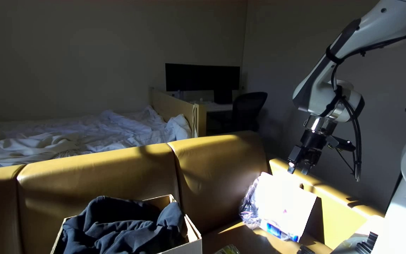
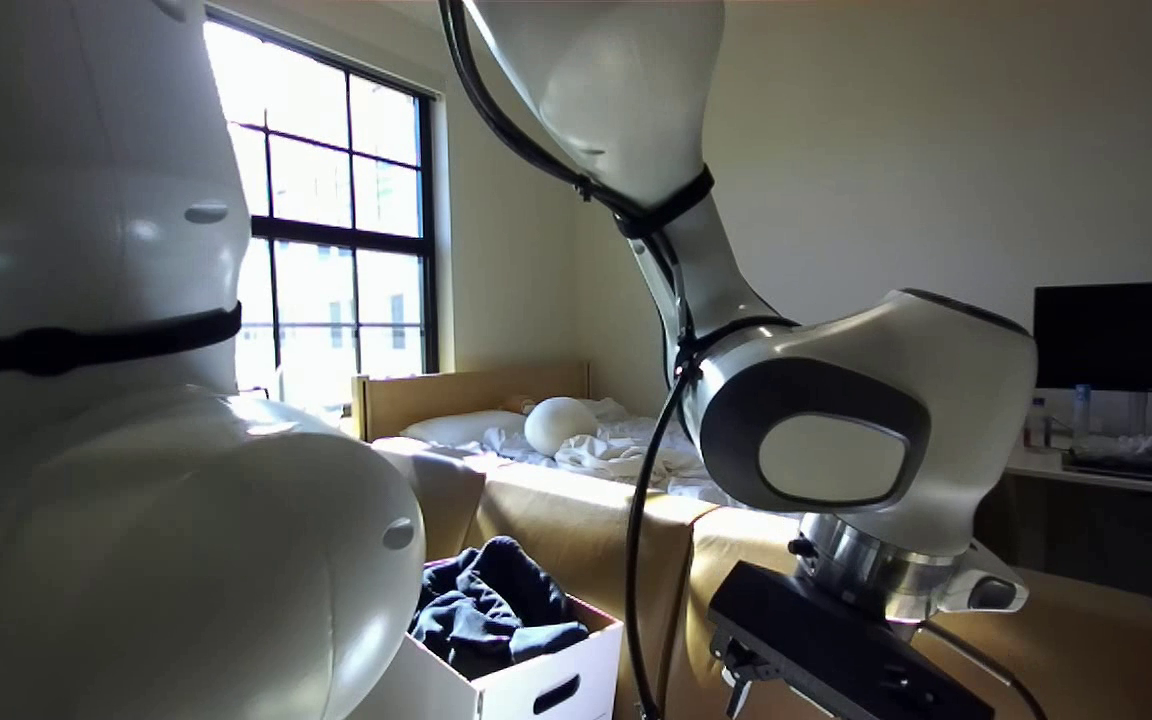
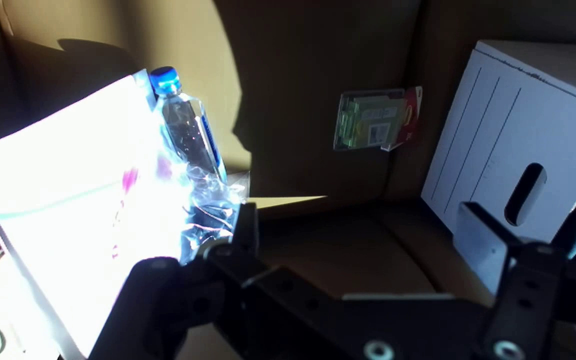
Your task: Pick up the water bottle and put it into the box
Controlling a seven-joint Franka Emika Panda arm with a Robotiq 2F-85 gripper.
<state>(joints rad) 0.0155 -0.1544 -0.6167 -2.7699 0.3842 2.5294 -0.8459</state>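
The water bottle (image 3: 188, 130) is clear plastic with a blue cap. In the wrist view it leans along the edge of a bright white panel, its lower part among crinkled plastic wrap. In an exterior view it shows only as a bluish patch (image 1: 273, 231) at the panel's lower edge. The box (image 1: 192, 243) is cardboard with dark cloth inside; it also shows in an exterior view (image 2: 591, 665) and at right in the wrist view (image 3: 488, 125). My gripper (image 3: 358, 215) is open and empty, above the white panel in an exterior view (image 1: 298, 170). In an exterior view the arm mostly hides it.
The overexposed white container (image 1: 284, 204) stands at the sofa's right end, with clear plastic wrap (image 1: 250, 211) beside it. A small green and red package (image 3: 378, 120) lies between bottle and box. The sofa backrest (image 1: 220, 162) rises behind. Dark cloth (image 1: 129, 225) fills the box.
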